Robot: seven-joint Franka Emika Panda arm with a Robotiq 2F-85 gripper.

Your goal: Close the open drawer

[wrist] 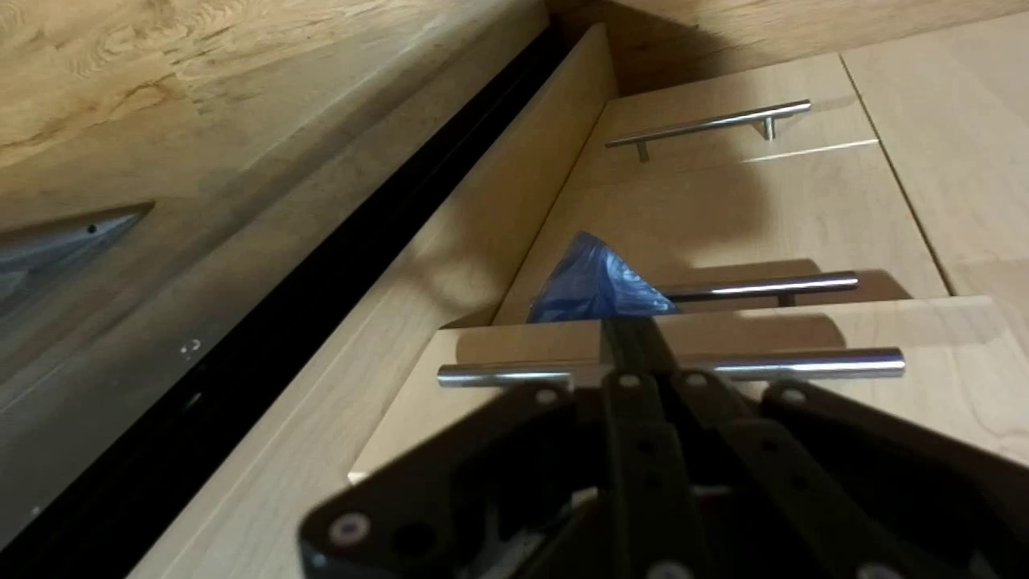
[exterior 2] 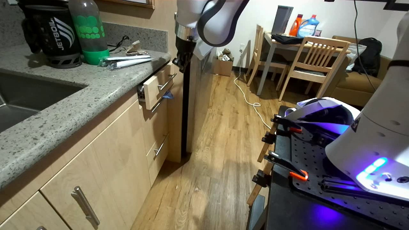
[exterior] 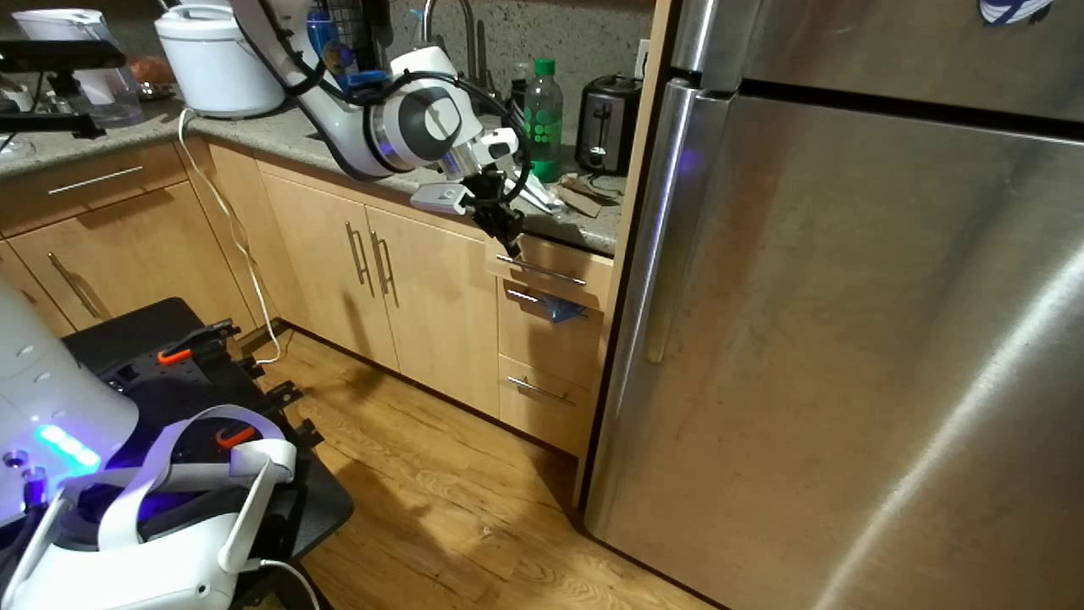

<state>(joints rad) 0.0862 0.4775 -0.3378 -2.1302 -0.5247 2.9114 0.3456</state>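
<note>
Pincer (wrist: pixel 639 346) poised, drawer (exterior 2: pixel 154 91) yet to be pushed home

Its fingers (wrist: pixel 635 402) lie together with nothing visible between them, overlapping the metal bar handle (wrist: pixel 804 363) in the wrist view; whether they touch it, I cannot tell. The drawer, top of its stack beside the fridge (exterior: pixel 830 339), stands partly out past the drawer front beneath (exterior: pixel 542 343).

For a clean close, I would set the joined fingertips squarely on the front near its middle, clear of the bar, then push straight in, slowly, easing off as it seats. Off-centre pressure could skew it, and the blue plastic (wrist: pixel 599 281) by the handle below (wrist: pixel 772 285) might snag.

"JETBOIL" reads plainly on a black mug (exterior 2: pixel 48 27) in an exterior view. The green-dotted bottle (exterior 2: pixel 88 30) just beside it carries no lettering I can make out.
</note>
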